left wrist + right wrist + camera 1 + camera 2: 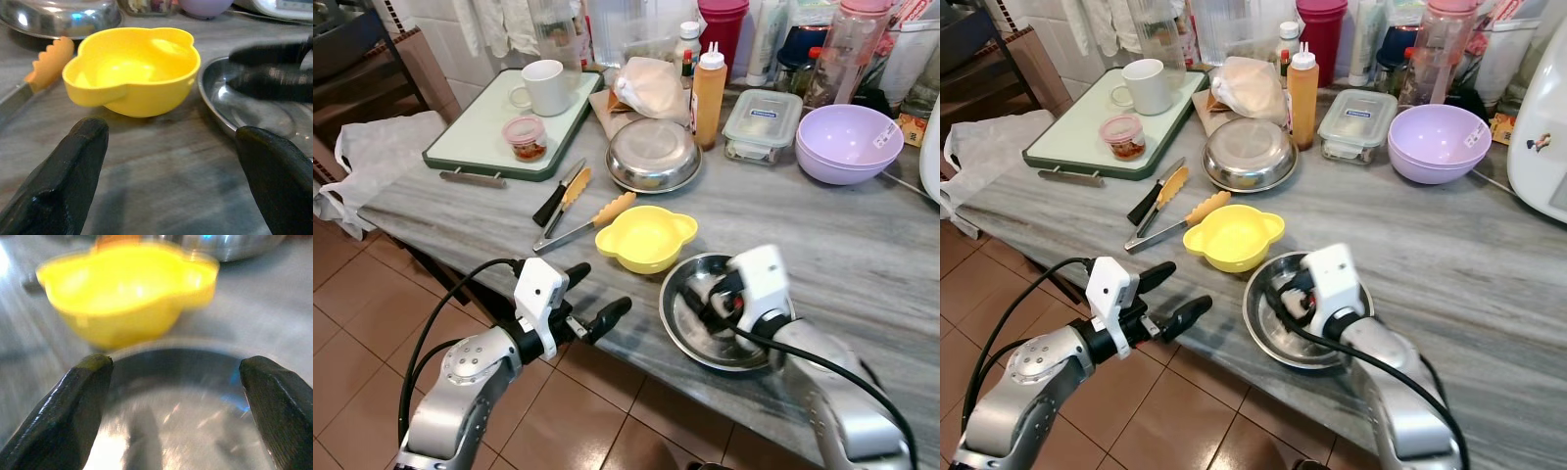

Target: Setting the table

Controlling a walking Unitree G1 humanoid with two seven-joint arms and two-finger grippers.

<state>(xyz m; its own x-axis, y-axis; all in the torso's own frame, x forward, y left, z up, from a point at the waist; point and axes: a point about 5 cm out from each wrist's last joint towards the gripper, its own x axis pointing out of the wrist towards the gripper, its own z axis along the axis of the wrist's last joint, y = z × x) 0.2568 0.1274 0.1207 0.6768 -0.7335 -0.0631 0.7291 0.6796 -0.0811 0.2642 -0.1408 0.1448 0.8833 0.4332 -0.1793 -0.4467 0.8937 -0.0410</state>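
A yellow two-handled bowl [646, 238] sits in the middle of the grey marble counter [842, 245]. Right of it, at the counter's front edge, lies a shallow steel dish [690, 328]. My right gripper [705, 299] hangs inside that dish, open, with its fingers [83, 406] spread over the steel floor and the yellow bowl [132, 289] just beyond. My left gripper [599, 291] is open and holds nothing; it hovers at the counter's front edge, left of the dish, pointing at the yellow bowl [132, 68].
Tongs [582, 220] and a knife [558, 193] lie left of the yellow bowl. Behind are an upturned steel bowl [653, 154], an orange squeeze bottle [708, 95], a lidded glass box [762, 122], a purple bowl [849, 142] and a green-rimmed board [480, 127] with a mug [546, 86].
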